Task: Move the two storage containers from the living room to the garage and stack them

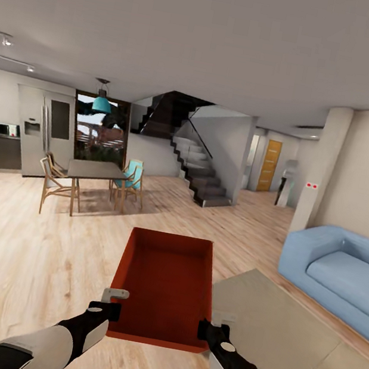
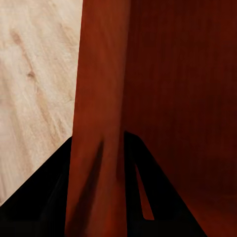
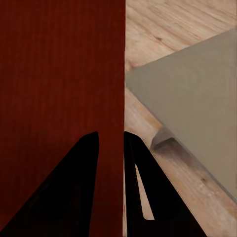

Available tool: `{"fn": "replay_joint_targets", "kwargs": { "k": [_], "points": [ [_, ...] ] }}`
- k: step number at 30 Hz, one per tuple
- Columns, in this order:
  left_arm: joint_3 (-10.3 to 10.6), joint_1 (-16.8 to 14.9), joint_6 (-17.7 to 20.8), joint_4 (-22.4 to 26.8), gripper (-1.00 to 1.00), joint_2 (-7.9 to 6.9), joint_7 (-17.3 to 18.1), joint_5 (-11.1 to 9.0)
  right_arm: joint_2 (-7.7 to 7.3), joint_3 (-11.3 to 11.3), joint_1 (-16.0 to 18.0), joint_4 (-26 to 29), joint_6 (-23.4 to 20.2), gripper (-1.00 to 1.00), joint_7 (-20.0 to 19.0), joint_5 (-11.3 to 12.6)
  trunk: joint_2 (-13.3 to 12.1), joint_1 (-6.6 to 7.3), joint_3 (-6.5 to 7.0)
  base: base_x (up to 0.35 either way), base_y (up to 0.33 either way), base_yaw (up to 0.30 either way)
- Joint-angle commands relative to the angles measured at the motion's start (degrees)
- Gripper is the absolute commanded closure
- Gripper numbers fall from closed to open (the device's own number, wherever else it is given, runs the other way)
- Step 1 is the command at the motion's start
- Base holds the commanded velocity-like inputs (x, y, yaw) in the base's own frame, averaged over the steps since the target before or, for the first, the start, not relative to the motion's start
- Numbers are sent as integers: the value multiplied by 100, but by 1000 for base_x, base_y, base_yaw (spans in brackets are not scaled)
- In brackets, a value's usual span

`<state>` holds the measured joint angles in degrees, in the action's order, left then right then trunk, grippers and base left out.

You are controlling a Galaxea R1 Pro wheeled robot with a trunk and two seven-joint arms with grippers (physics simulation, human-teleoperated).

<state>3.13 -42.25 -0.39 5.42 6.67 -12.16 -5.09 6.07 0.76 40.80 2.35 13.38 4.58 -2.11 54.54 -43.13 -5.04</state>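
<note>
One orange-red storage container (image 1: 166, 290), open-topped and empty, hangs in front of me above the living room's light wood planks (image 1: 15, 251). My left gripper (image 1: 111, 311) is shut on its near left wall, and my right gripper (image 1: 210, 331) is shut on its near right wall. In the left wrist view the red wall (image 2: 98, 98) runs between the black fingers (image 2: 44, 197) of the left gripper (image 2: 98, 187). In the right wrist view the container's wall (image 3: 111, 74) likewise sits between the fingers (image 3: 148, 197) of the right gripper (image 3: 111, 187). The garage is out of view.
A blue sofa (image 1: 338, 272) stands at the right beyond a low grey table (image 1: 280, 328). Ahead left are a dining table (image 1: 96, 170) with chairs and a fridge (image 1: 42, 132). A staircase (image 1: 201, 175) rises in the middle, with an orange door (image 1: 269, 165) and a white column (image 1: 321, 166) beyond.
</note>
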Motion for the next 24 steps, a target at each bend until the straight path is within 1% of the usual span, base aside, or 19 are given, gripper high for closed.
{"fn": "replay_joint_targets", "kwargs": {
  "k": [1,24],
  "points": [
    [-16,-3,4,-17,100,-64,-32,-133,-5,20,7,11,270,100,17,-97,7,-1,-9,0,0,300],
    [-20,-3,3,-14,100,-61,-32,-133,0,20,7,11,270,100,17,-97,7,-1,-9,0,0,300]
  ]
}}
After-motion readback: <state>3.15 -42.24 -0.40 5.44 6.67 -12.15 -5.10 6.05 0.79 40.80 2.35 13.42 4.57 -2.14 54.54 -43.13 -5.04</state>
